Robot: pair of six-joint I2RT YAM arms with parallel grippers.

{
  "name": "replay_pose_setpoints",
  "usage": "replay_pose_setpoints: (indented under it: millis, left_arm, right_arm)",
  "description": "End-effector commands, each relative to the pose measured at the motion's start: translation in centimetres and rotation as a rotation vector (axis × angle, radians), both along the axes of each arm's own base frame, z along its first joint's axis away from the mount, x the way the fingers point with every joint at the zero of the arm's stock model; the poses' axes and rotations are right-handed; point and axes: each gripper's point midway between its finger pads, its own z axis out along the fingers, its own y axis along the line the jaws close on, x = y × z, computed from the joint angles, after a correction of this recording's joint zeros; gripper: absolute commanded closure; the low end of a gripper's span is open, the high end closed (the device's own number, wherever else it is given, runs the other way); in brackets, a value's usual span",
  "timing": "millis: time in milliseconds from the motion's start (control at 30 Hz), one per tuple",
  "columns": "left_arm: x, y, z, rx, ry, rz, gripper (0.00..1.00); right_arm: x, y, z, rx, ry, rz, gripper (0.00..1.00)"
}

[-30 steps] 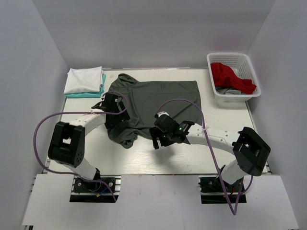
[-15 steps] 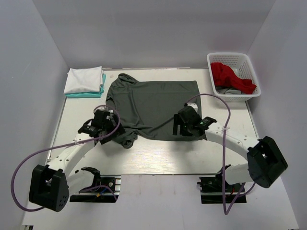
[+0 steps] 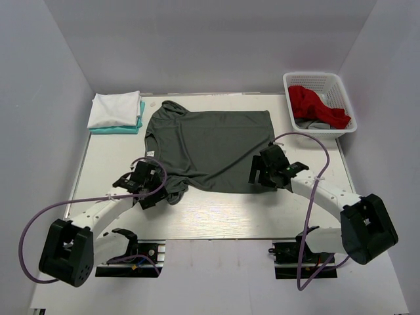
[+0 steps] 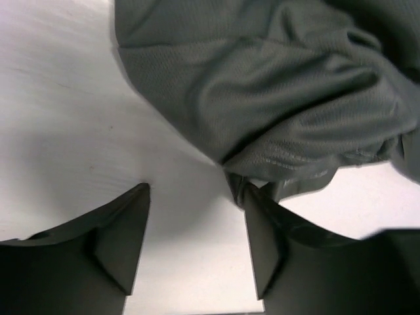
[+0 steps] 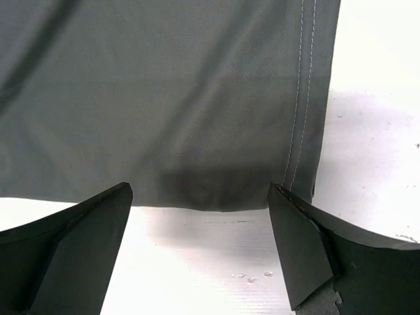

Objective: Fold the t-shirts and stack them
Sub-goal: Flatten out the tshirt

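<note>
The right arm has swung outward, the left has drawn back from over the left side of the dark grey t-shirt point(image 3: 210, 144), and both now sit low at its near edge, spread on the table point(image 3: 216, 216). The left gripper point(image 4: 192, 187) has begun to narrow but its jaws are apart, with bare tabletop between them. The shirt's bunched sleeve point(image 4: 275, 111) lies just ahead and to the right, its crumpled edge touching the right-hand fingertip point(image 4: 241, 190). The right gripper point(image 5: 199, 190) stands wide and holds nothing; the stitched hem corner point(image 5: 308, 164) lies flat just beyond its fingertips.

The shirt itself has barely shifted, so the move reads as a repositioning for a two-handed pick at the near edge, likely the first fold. Folding of this shirt has not yet started.

Far beyond the left gripper, a folded white t-shirt point(image 3: 115, 107) rests on a teal t-shirt point(image 3: 125, 130). Beyond the right gripper, a red t-shirt point(image 3: 315, 104) waits in the white basket point(image 3: 292, 77).
</note>
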Motion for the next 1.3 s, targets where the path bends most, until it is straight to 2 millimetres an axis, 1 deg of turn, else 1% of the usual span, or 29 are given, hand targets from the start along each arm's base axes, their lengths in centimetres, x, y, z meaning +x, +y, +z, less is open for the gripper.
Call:
replay_pose_setpoints:
  millis: [0, 67, 233, 267, 300, 333, 367, 400, 467, 500, 533, 567, 633, 667, 700, 767, 800, 833, 867, 900, 933, 967, 1000, 1033, 1100, 1133, 1200, 1233, 1267]
  left_arm:
    - [1.9, 0.0, 0.8, 0.032, -0.052, 0.018, 0.32]
    - [2.4, 0.3, 0.6, 0.056, -0.055, 0.029, 0.36]
    - [3.8, 0.7, 0.7, 0.097, -0.076, 0.041, 0.38]
    - [4.0, 0.6, 0.5, 0.098, -0.076, 0.041, 0.40]
    - [4.6, 0.4, 1.0, 0.094, -0.086, 0.041, 0.46]
    - [4.7, 0.4, 0.7, 0.099, -0.072, 0.040, 0.49]
    - [5.2, 0.2, 1.1, 0.101, -0.081, 0.031, 0.51]
    - [5.4, 0.1, 1.2, 0.101, -0.081, 0.031, 0.64]
    - [5.7, -0.1, 1.3, 0.112, -0.086, 0.017, 0.78]
    - [6.1, -0.2, 1.8, 0.107, -0.099, 0.018, 0.93]
    - [5.9, -0.1, 1.7, 0.111, -0.089, 0.017, 1.00]
    - [6.2, -0.3, 2.0, 0.107, -0.099, 0.018, 1.00]
    - [5.8, -0.6, 2.1, 0.103, -0.080, 0.002, 1.00]
    - [5.9, -0.6, 2.5, 0.104, -0.079, 0.002, 1.00]
    - [5.2, -0.8, 2.7, 0.107, -0.046, -0.014, 1.00]
    - [4.8, -0.8, 3.5, 0.108, -0.018, 0.005, 1.00]
    - [3.3, -0.4, 3.3, 0.130, 0.047, 0.002, 1.00]
    - [3.2, -0.5, 4.1, 0.125, 0.061, 0.026, 1.00]
    - [2.5, -0.2, 4.1, 0.137, 0.099, 0.036, 1.00]
    - [0.9, 0.5, 4.2, 0.167, 0.164, 0.033, 1.00]
    - [0.7, 0.3, 4.6, 0.173, 0.187, 0.037, 1.00]
    - [0.1, 0.2, 5.0, 0.162, 0.215, 0.039, 1.00]
    - [-0.5, 0.2, 5.1, 0.169, 0.251, 0.035, 1.00]
    - [-1.4, 0.4, 5.7, 0.183, 0.303, 0.031, 1.00]
    - [-1.9, 0.7, 6.9, 0.196, 0.327, 0.031, 1.00]
    - [-2.2, 0.8, 8.1, 0.214, 0.340, 0.024, 1.00]
    - [-2.2, 1.1, 9.3, 0.236, 0.348, 0.015, 1.00]
    - [-3.3, 1.6, 9.5, 0.261, 0.402, 0.012, 1.00]
    - [-3.7, 2.0, 9.4, 0.284, 0.429, 0.013, 1.00]
  right_arm:
    - [1.0, 0.6, 1.3, 0.049, -0.046, 0.018, 0.10]
    - [1.1, 0.6, 1.4, 0.058, -0.050, 0.019, 0.10]
    - [1.1, 0.4, 1.4, 0.070, -0.055, 0.021, 0.10]
    - [1.1, 0.4, 1.4, 0.072, -0.054, 0.021, 0.10]
    - [1.2, 0.3, 1.6, 0.075, -0.057, 0.020, 0.10]
    - [1.1, 0.2, 1.6, 0.071, -0.057, 0.023, 0.10]
    - [1.0, 0.1, 1.4, 0.068, -0.053, 0.023, 0.10]
    - [0.9, 0.1, 1.4, 0.071, -0.050, 0.023, 0.10]
    - [0.4, -0.2, 0.9, 0.068, -0.037, 0.026, 0.10]
    - [0.2, -0.1, 0.9, 0.070, -0.032, 0.031, 0.10]
    - [0.1, 0.0, 0.9, 0.078, -0.033, 0.033, 0.10]
    - [-0.3, -0.1, 0.4, 0.081, -0.020, 0.038, 0.10]
    - [-0.8, 0.4, 0.0, 0.105, -0.005, 0.066, 0.12]
    - [-1.1, 0.3, -0.4, 0.101, 0.003, 0.061, 0.12]
    - [-1.3, 0.1, -0.9, 0.095, 0.010, 0.054, 0.12]
    - [-1.1, 0.0, -1.3, 0.091, 0.008, 0.047, 0.12]
    - [-1.1, -0.1, -1.5, 0.088, 0.013, 0.041, 0.12]
    - [-0.8, 0.0, -1.5, 0.088, -0.001, 0.031, 0.12]
    - [-0.6, -0.3, -2.1, 0.072, 0.007, 0.012, 0.10]
    - [-0.6, -0.6, -2.4, 0.065, 0.010, -0.004, 0.10]
    - [-0.5, -0.8, -2.5, 0.061, 0.009, -0.023, 0.10]
    - [-0.5, -1.0, -3.2, 0.040, 0.031, -0.039, 0.10]
    - [-0.4, -1.1, -3.4, 0.036, 0.037, -0.045, 0.10]
    - [-0.4, -1.2, -3.6, 0.035, 0.047, -0.059, 0.10]
    - [-0.8, -1.4, -4.7, 0.023, 0.095, -0.077, 0.10]
    - [-1.0, -1.6, -5.2, 0.016, 0.116, -0.080, 0.10]
    - [-1.2, -1.6, -5.8, 0.020, 0.137, -0.095, 0.10]
    - [-1.4, -1.9, -6.2, 0.010, 0.149, -0.103, 0.10]
    - [-1.4, -2.3, -6.3, 0.008, 0.154, -0.120, 0.10]
